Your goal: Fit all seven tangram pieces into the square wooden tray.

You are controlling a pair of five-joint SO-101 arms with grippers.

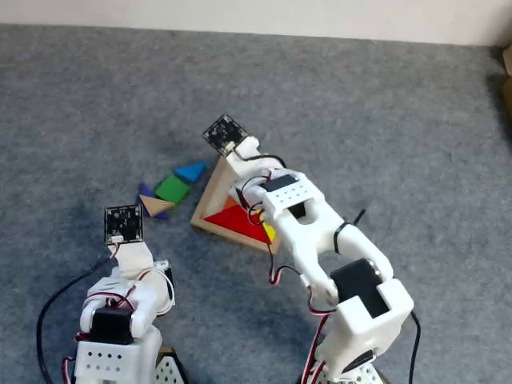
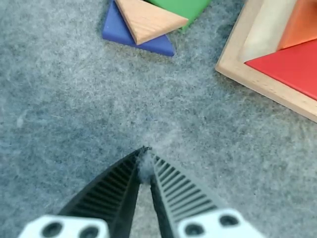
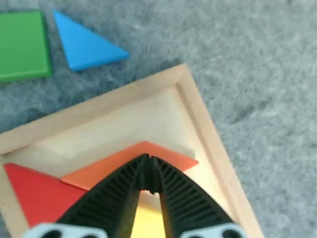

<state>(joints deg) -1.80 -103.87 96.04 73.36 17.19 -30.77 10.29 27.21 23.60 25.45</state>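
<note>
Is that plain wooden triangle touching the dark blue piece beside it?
Touching. The left wrist view shows the wooden triangle lying partly on top of the dark blue piece, overlapping it.

Bare grey carpet [image 2: 74,109] lay open right ahead of the closed left gripper [image 2: 145,151]. Farther ahead, a natural wood triangle [image 2: 148,17] overlapping a dark blue flat piece [image 2: 119,30] blocked the way. The square wooden tray [image 2: 257,82] rim walled off its forward right. Under the closed right gripper [image 3: 147,159], an orange flat piece [image 3: 104,168], red triangle [image 3: 34,193] and yellow piece [image 3: 146,219] filled the tray floor. The bare pale floor ahead of it was free up to the rim.
</note>
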